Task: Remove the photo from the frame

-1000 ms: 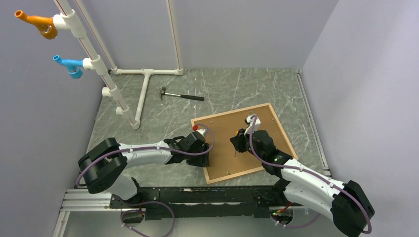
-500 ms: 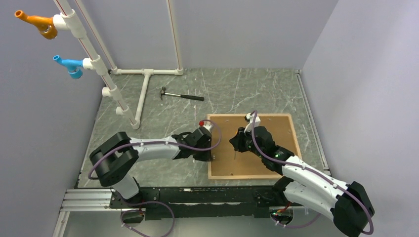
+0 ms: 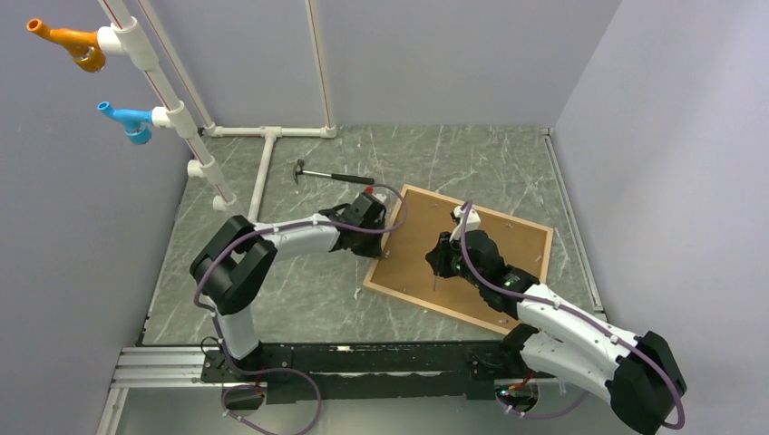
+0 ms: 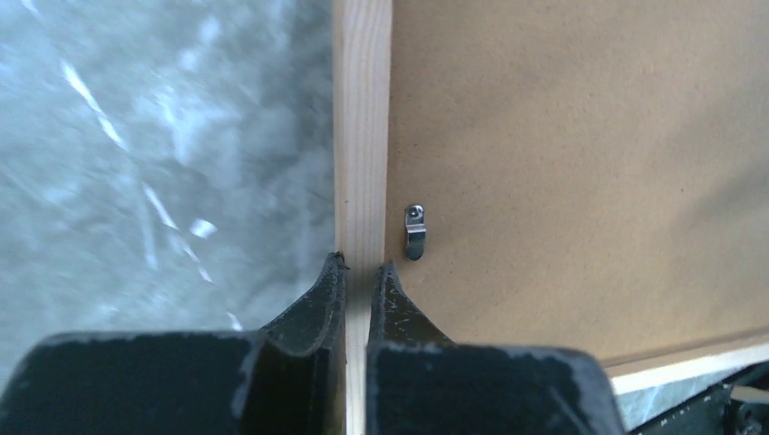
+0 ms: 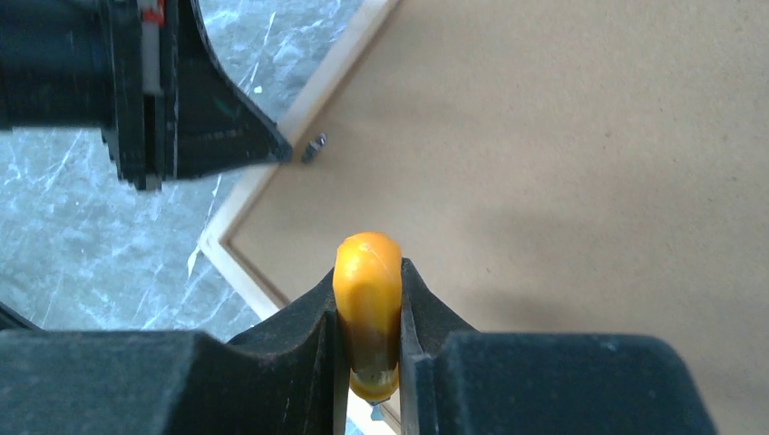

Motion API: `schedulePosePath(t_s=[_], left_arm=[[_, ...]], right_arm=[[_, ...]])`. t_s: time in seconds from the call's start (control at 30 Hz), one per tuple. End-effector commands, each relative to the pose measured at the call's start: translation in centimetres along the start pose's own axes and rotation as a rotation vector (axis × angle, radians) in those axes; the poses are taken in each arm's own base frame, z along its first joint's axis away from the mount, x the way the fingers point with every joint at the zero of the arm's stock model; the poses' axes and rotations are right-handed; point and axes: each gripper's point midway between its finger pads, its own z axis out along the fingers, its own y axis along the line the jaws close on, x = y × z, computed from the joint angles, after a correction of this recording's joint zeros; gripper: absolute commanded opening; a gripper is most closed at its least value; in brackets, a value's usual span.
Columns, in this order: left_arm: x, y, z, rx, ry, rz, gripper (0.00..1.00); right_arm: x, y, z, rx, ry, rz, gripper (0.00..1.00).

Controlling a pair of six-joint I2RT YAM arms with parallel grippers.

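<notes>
The frame point(image 3: 517, 223) is laid flat and face down on the right half of the table point(image 3: 299, 299), turned askew to the table's edges so that one corner points toward the far edge and the opposite one toward the near edge. It is made of thin, pale, straight-grained wood with a square section. Within it the photo point(image 3: 508, 258) is seated, and only its back is shown: a plain, matte, brown board with a fine fibrous texture and no markings. The printed side cannot be seen. A small bent metal tab point(image 4: 414, 231) is fixed by a screw at the inner edge of the wooden rail and is lying over the brown back.

The table top is a smooth grey-green surface veined in white like marble.

The left gripper point(image 4: 361, 267) is closed on the frame's left rail, near the frame's left corner; the rail is pinched between its black, scuffed fingers. The right gripper point(image 5: 367, 270) is clamped around an orange-handled tool point(image 5: 365, 304), whose glossy, rounded handle is squeezed between the two fingers above the middle of the brown back. In the overhead view a thin shaft is seen running down from that gripper to the board.

A hammer point(image 3: 331, 175) is lying toward the far edge, beside a white pipe structure point(image 3: 267, 159).
</notes>
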Motion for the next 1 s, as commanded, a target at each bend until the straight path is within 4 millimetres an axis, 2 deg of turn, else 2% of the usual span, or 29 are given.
schedulePosePath(t_s=[0.0,0.03,0.17,0.27,0.5,0.6,0.67,0.8,0.97], left_arm=[[1.5,5.6,0.7,-0.151,0.124,0.024,0.0],[1.1,5.7,0.6,-0.151,0.119,0.022,0.0],[-0.4,6.3,-0.6,-0.183,0.095,0.015,0.11],[-1.3,6.1,-2.8,-0.185,0.055,-0.007,0.29],[-1.0,5.2,-8.0,-0.142,-0.032,-0.114,0.62],[-0.2,4.3,-9.4,-0.08,-0.049,-0.199,0.76],[0.6,4.1,-10.0,-0.074,-0.047,-0.298,0.79],[2.7,3.3,-10.8,-0.059,0.006,-0.599,0.75],[3.6,0.8,-10.3,0.124,-0.005,-0.982,0.71]], right_arm=[[-3.0,1.0,0.1,-0.005,-0.066,0.018,0.0],[-3.0,1.1,0.2,-0.01,-0.058,0.012,0.0],[-2.8,1.8,1.4,-0.052,-0.024,-0.004,0.0],[-2.8,2.5,2.3,-0.085,-0.01,-0.012,0.0],[-2.5,4.5,4.0,-0.213,-0.027,-0.022,0.0],[-2.6,4.5,4.2,-0.22,-0.055,-0.038,0.0],[-2.6,4.2,4.2,-0.213,-0.073,-0.053,0.0],[-2.5,3.8,3.4,-0.22,-0.116,-0.077,0.0],[-2.7,3.8,1.9,-0.254,-0.185,-0.061,0.0]])
